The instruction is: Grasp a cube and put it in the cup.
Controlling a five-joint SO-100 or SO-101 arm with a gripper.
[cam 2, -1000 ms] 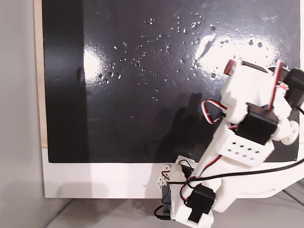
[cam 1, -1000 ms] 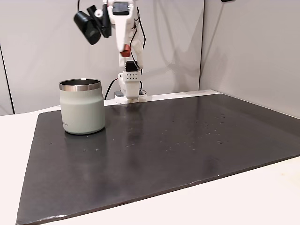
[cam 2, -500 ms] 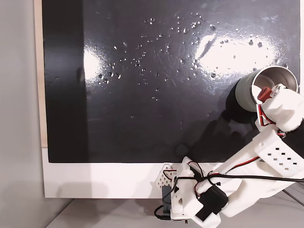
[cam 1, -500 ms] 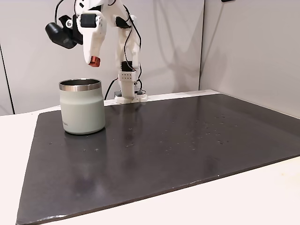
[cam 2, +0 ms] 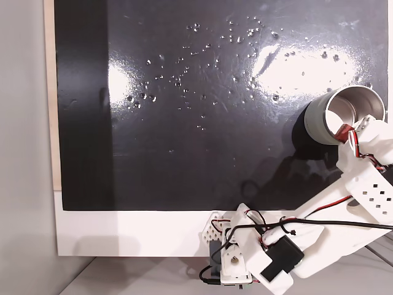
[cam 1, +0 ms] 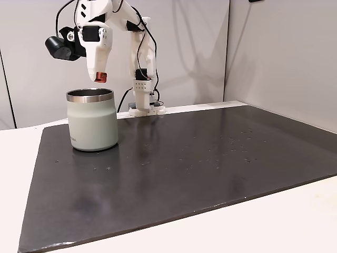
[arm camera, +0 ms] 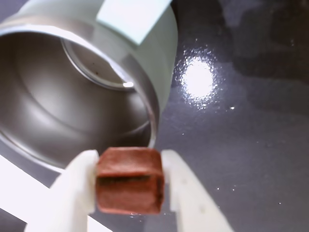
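A squat sage-green steel-rimmed cup (cam 1: pixel 92 119) stands at the left of the dark worktop (cam 1: pixel 200 158) in a fixed view, its mouth open to receive a drop. Just above its rim, the white claw (cam 1: pixel 100 78) is clamped on the small reddish-brown cube (cam 1: pixel 101 77); the wrist view shows the cube (arm camera: pixel 129 180) pinched between both fingers (arm camera: pixel 77 186), poised near the edge of the cup's steel interior (arm camera: pixel 72 111). Compared with half a second ago, the claw sits lower and closer to the cup's rim.
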